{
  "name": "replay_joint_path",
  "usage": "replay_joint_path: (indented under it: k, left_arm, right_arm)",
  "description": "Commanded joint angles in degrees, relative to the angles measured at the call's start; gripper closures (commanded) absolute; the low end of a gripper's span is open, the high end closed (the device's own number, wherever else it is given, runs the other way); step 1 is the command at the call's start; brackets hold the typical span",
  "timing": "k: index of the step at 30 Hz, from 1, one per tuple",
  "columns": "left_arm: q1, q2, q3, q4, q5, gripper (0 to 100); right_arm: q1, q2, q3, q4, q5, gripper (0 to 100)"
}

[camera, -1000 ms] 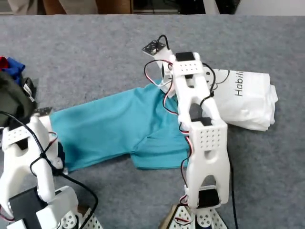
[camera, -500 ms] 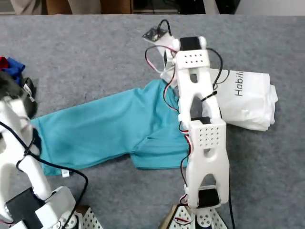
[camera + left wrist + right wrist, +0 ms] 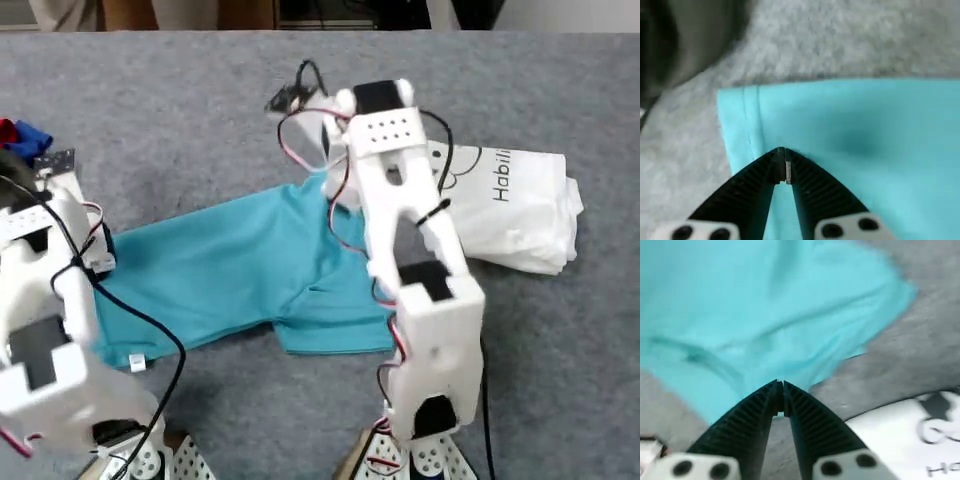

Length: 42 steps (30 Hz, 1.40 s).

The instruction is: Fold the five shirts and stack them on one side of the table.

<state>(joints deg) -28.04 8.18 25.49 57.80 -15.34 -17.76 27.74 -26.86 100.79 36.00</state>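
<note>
The teal shirt (image 3: pixel 230 275) lies spread mid-table (image 3: pixel 180 110). Its long axis slants from near left to far right, with the hem pointing left. The left gripper (image 3: pixel 781 167) is shut and empty over the cloth near the hem. The right gripper (image 3: pixel 780 400) is shut above the opposite end, just beside the folded white shirt (image 3: pixel 520 210).

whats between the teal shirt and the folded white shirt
A strip of bare grey table, shown in the right wrist view; in the high view the right arm hangs over it.
</note>
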Motion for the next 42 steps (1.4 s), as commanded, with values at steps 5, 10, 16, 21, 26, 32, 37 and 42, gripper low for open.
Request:
replay_joint_path:
  k: [5,10,16,21,26,32,37,42]
  left_arm:
    - [-3.4,2.8,-3.1,-3.0,0.4,98]
    - [-3.6,2.9,-3.2,-3.2,0.4,98]
    - [-3.8,2.9,-3.3,-3.5,0.4,98]
    - [-3.5,2.9,-3.3,-3.5,0.4,98]
    - [-3.4,2.9,-3.3,-3.5,0.4,98]
    - [-3.7,3.1,-4.3,-3.4,0.4,98]
    - [-3.6,3.1,-4.3,-3.4,0.4,98]
    - [-3.6,3.1,-4.4,-3.5,0.4,98]
  right_arm:
    - [-3.9,-9.4,16.7,-2.4,0.9,99.4]
    - [-6.2,-9.5,24.4,-6.2,0.9,99.4]
    - [-9.4,-9.3,29.9,-14.7,0.7,99.4]
    - [-9.9,-9.3,31.9,-18.6,-0.7,99.4]
    - [-9.9,-9.3,33.5,-18.8,-0.5,99.4]
    - [-10.0,-9.7,36.8,-17.4,-0.6,99.4]
    - [-12.6,-9.7,37.5,-13.5,-0.6,99.4]
    - [-17.7,-11.7,38.3,-13.0,-0.7,99.4]
